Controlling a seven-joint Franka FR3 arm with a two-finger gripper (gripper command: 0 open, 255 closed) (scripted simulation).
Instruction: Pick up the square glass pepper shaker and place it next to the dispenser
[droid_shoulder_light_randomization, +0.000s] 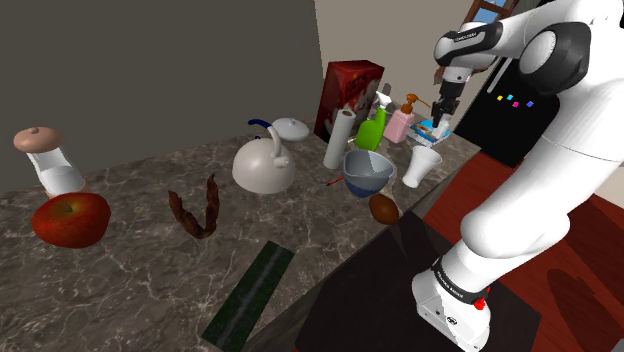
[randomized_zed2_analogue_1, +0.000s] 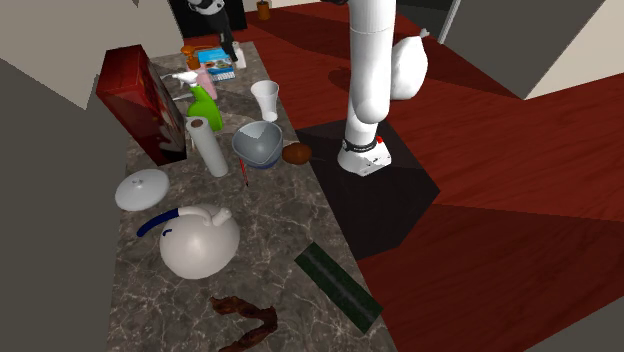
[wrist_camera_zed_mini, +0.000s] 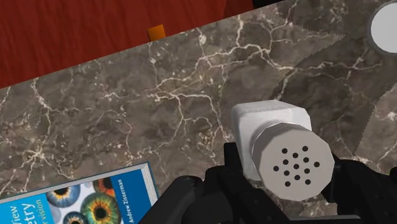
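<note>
Pepper shaker (wrist_camera_zed_mini: 270, 124): pale, square, likely light, rigid, slick, breakable.
Gripper (wrist_camera_zed_mini: 294, 175): jaws clasp its flat sides.

**Dark veined surface, crowded at one end**

The surface (droid_shoulder_light_randomization: 140, 260) is dark marble with pale veins. At the shoulder view's left, a white jar with a tan lid (droid_shoulder_light_randomization: 50, 165) stands behind a red apple (droid_shoulder_light_randomization: 70, 219). A brown curled strip (droid_shoulder_light_randomization: 195, 212) lies further right, and a dark green strip (droid_shoulder_light_randomization: 250, 291) lies flat near the front edge. Past them sits a white kettle (droid_shoulder_light_randomization: 263, 165), its lid (droid_shoulder_light_randomization: 292, 127) lying beside it. Grouped beyond are an upright paper roll (droid_shoulder_light_randomization: 340, 138), a red box (droid_shoulder_light_randomization: 350, 90), a green spray bottle (droid_shoulder_light_randomization: 372, 132) and a pink pump bottle (droid_shoulder_light_randomization: 398, 126). There is also a book (wrist_camera_zed_mini: 76, 203), a white cup (droid_shoulder_light_randomization: 422, 166), a grey-blue bowl (droid_shoulder_light_randomization: 367, 172) and a brown oval lump (droid_shoulder_light_randomization: 383, 208).
</note>
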